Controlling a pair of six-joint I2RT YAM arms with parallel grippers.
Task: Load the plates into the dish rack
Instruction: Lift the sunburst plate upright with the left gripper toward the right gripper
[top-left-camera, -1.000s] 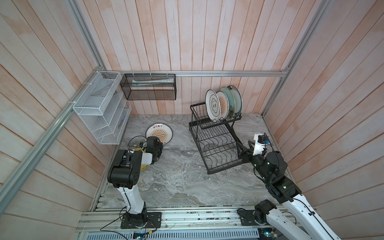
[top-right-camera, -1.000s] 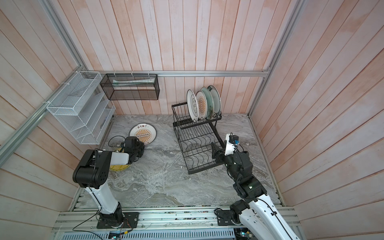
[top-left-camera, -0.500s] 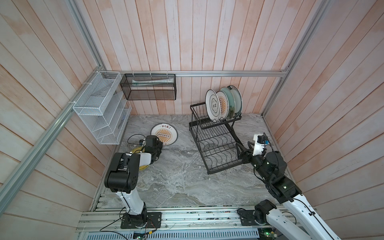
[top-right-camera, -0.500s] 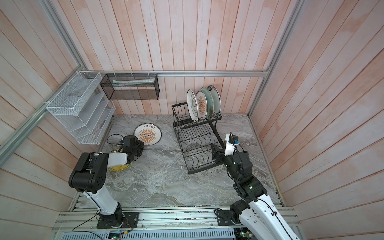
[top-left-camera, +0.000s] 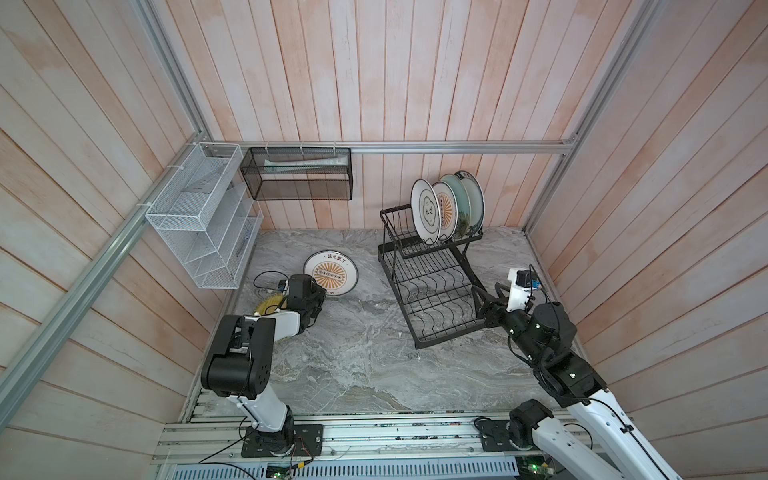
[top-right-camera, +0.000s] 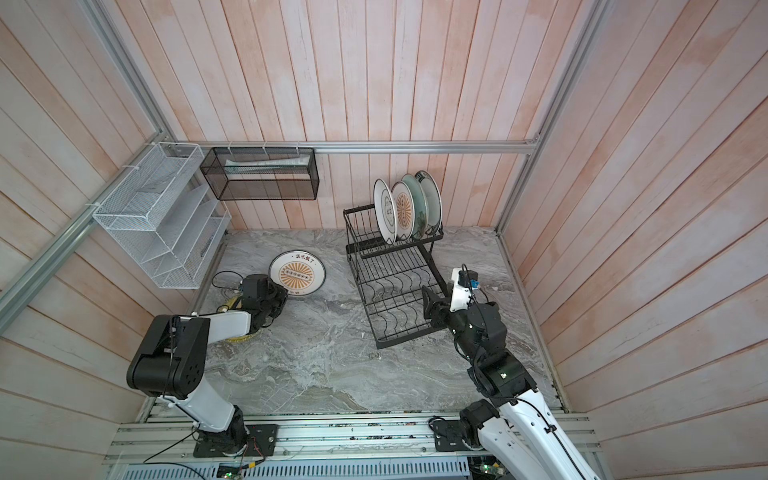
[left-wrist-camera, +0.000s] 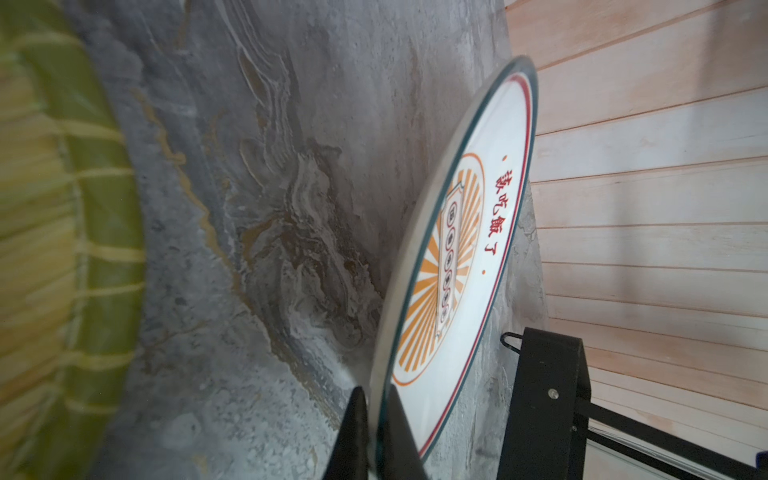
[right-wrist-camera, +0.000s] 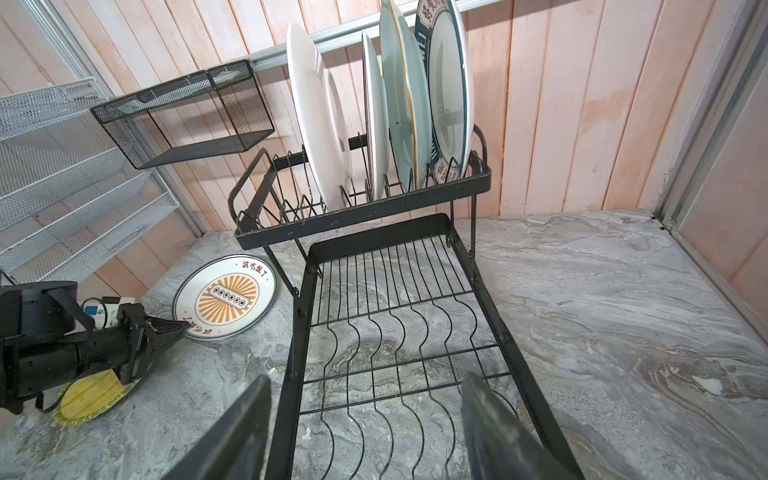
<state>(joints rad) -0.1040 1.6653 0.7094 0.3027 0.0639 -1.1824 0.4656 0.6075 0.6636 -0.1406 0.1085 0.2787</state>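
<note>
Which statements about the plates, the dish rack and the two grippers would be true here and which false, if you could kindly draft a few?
1. Four plates stand on edge in the upper tier of the dish rack. True.
2. The left gripper is shut on the rim of the sunburst plate on the table. True.
3. The right gripper holds a plate. False: it is open and empty, at the near end of the lower tray.
4. The yellow plate stands in the lower tray. False: it lies flat on the table near the left gripper.
5. The black mesh basket sits on the table. False: it hangs from the wall rail.
</note>
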